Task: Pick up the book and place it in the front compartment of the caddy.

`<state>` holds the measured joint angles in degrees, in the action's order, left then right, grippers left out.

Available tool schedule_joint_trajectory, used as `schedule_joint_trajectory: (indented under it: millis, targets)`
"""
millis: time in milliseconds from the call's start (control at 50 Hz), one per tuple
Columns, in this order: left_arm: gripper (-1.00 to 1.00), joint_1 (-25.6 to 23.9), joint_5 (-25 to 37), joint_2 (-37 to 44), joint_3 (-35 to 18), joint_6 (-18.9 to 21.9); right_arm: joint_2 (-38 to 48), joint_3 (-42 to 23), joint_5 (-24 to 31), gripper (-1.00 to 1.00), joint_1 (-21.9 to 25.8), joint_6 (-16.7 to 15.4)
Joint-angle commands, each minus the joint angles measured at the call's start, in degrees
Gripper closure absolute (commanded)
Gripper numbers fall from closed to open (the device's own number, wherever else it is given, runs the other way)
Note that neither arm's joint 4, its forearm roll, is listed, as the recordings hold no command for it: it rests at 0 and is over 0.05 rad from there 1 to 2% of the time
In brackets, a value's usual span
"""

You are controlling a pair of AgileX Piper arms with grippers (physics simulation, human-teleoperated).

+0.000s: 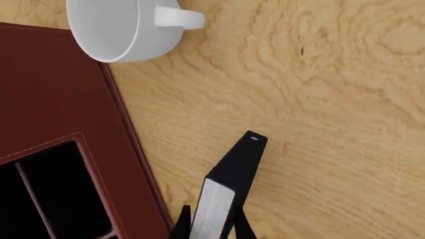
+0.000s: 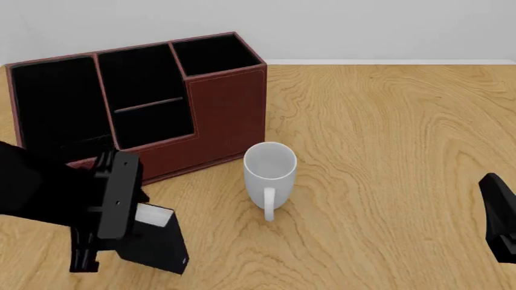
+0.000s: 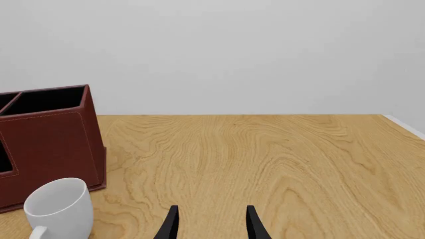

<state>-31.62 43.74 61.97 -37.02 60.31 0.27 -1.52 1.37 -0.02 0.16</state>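
Observation:
My left gripper (image 1: 211,228) is shut on the book (image 1: 230,175), a black hardcover with white page edges and a tiny pale mark at its far end. In the front view the book (image 2: 157,244) hangs tilted under my left wrist, near the table's front left, in front of the caddy (image 2: 226,109). The caddy is reddish-brown with black lining. Its front compartment (image 2: 153,125) sits below a thin crossbar, open and empty. The caddy's wall also shows in the left wrist view (image 1: 53,99). My right gripper (image 3: 211,226) is open and empty, low at the right.
A white mug (image 2: 270,172) stands upright just in front of the caddy's right end, handle toward me; it also shows in the left wrist view (image 1: 119,27) and the right wrist view (image 3: 59,211). The wooden table (image 2: 387,133) stretches to the right.

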Motion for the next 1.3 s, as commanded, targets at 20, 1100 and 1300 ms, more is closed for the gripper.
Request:
schedule_joint_trajectory:
  millis: [20,1100,1300]
  targets:
    - [1.0,-1.35,-2.73,2.78,-2.61,-3.17,0.0,0.0,0.0,-1.0,0.0,0.0]
    - [1.0,3.82,0.78,-18.38,-3.31,10.73,0.0,0.0,0.01,-1.0,0.0,0.0]
    - [1.0,6.05,-0.75,-18.45,-4.44,12.74,0.0,0.0,0.0,-1.0,0.0,0.0]
